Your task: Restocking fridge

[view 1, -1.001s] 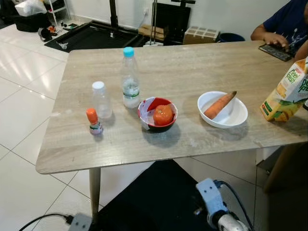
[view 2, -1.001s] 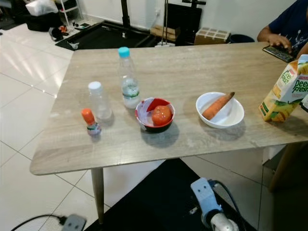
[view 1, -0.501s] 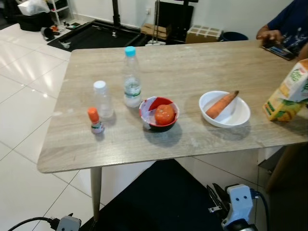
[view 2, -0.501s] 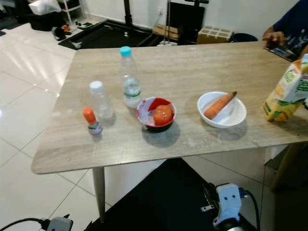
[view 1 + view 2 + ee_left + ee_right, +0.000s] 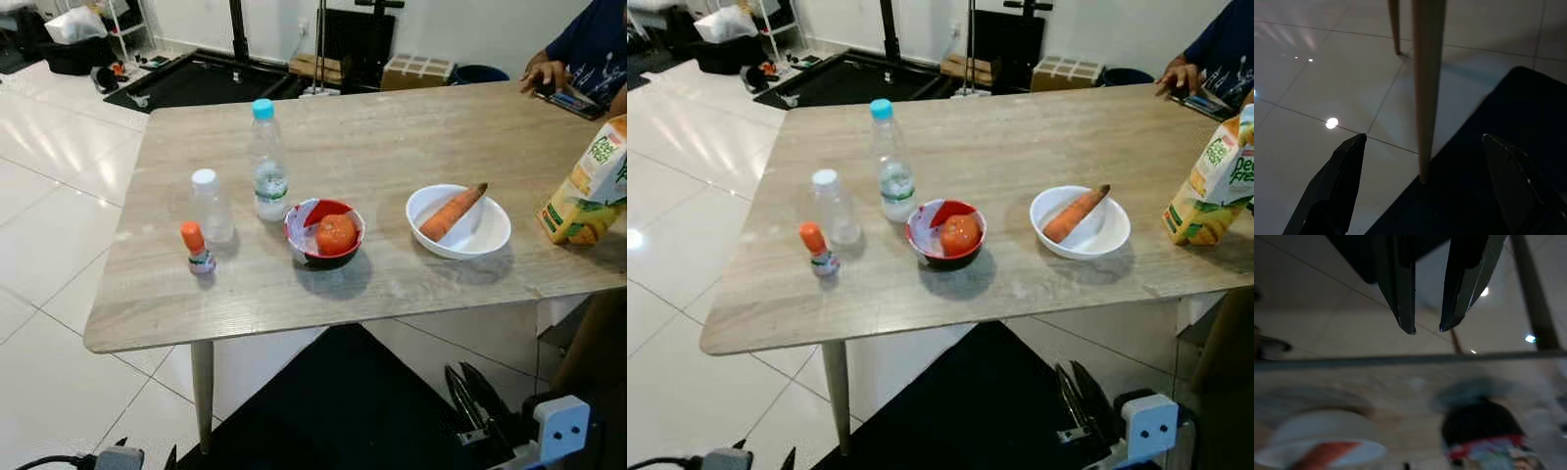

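Pale wood grain is being shown by the bench (image 5: 392, 137). A clear bottle (image 5: 267, 162) is being topped by a light-blue cap, a smaller clear bottle (image 5: 211, 206) by a white cap, a tiny bottle (image 5: 195, 248) by an orange one. A tomato (image 5: 336, 234) is being displayed in a red bowl (image 5: 315, 211); an orange carrot (image 5: 449, 212) in a white bowl (image 5: 487, 235). Yellow and green are being shown on the juice carton (image 5: 591, 186).

Person's hand (image 5: 545, 74) on phone (image 5: 572, 98)
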